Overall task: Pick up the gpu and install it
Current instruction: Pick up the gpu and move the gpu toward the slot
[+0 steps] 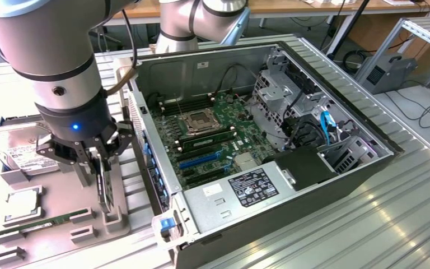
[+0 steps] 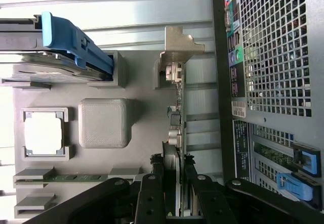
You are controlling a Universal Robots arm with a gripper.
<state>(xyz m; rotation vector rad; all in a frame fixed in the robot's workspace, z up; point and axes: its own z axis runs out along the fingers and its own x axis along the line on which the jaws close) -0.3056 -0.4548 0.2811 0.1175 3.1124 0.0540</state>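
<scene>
The gpu (image 1: pixel 108 197) (image 2: pixel 178 133) stands on edge in a slotted stand on the gray tray (image 1: pixel 54 249) (image 2: pixel 147 118), just to the exterior view's left of the open computer case (image 1: pixel 364 168) (image 2: pixel 273 47). In the wrist view its silver bracket (image 2: pixel 177 47) points away from us. The gripper (image 1: pixel 101 179) (image 2: pixel 173 166) sits over the card's top edge with one finger against each face, so we judge it clenched on the gpu. We read this as the pick-up step, with the card grasped but not yet lifted. A lift should go straight up, so the card clears the stand without scraping. The RAM stick (image 1: pixel 43 223) (image 2: pixel 71 177) and hard drive (image 1: pixel 13 151) (image 2: pixel 76 42) lie farther left on the tray.
</scene>
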